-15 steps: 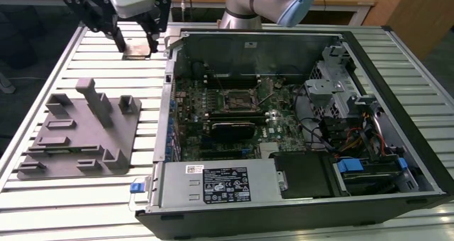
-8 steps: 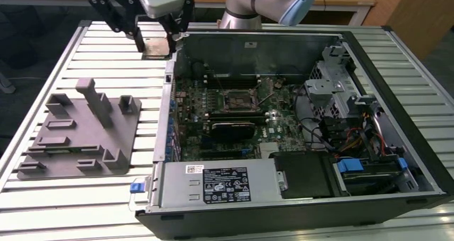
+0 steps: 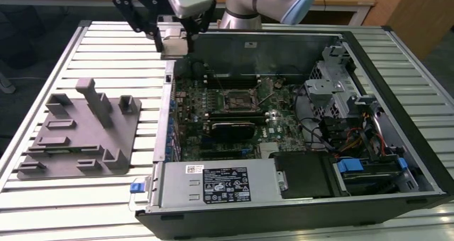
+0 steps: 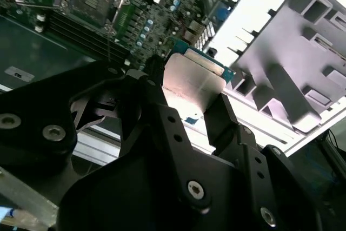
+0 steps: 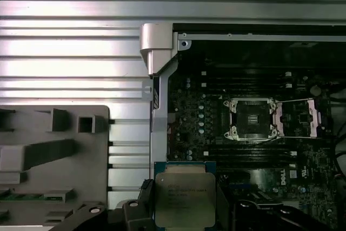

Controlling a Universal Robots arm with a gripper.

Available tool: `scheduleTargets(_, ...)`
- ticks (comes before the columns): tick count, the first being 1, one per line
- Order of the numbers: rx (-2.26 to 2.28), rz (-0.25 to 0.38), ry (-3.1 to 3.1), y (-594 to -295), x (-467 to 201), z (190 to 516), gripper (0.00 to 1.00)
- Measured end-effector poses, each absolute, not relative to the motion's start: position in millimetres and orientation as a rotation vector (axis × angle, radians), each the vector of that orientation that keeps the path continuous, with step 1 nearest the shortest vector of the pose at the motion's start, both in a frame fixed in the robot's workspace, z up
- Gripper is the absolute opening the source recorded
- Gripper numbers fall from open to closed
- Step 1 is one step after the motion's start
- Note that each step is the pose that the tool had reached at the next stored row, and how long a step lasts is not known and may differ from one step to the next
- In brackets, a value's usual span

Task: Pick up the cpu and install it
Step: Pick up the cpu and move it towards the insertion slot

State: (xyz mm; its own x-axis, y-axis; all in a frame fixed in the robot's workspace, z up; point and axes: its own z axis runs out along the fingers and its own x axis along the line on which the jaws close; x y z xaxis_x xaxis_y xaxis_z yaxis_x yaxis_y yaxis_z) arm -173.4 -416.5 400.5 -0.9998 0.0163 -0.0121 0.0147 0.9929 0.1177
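Silvery lid of the cpu point(image 5: 185, 198) faces the first wrist view; the gripper point(image 5: 185, 212) is clamped on it, one black finger against each of two opposite edges, green board edge showing past the lid in the second wrist view point(image 4: 192, 82). Step in hand, as I judge it: carry phase, pick-up done, install not yet done. The chip hangs in the air, well apart from the socket point(image 5: 254, 118), which sits bare in its metal frame on the motherboard with what looks like its load plate folded aside. In the exterior view the gripper point(image 3: 172, 44) hangs above the far corner of the open computer case point(image 3: 418, 161) toward the exterior view's left, about over the line where case wall meets the slatted table point(image 3: 106, 49); the arm reaches in from the far side, wrist turned downward. Grey fixture tray point(image 3: 78, 129) lies on the table beside the case. Judgement: seating calls for squaring the chip to the frame, matching corner orientation, and a gentle level descent.
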Motion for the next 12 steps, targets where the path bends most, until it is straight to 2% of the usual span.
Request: scheduleTargets(12, 0.025, 0.184, 3.123, -416, -129, 400, 0.54)
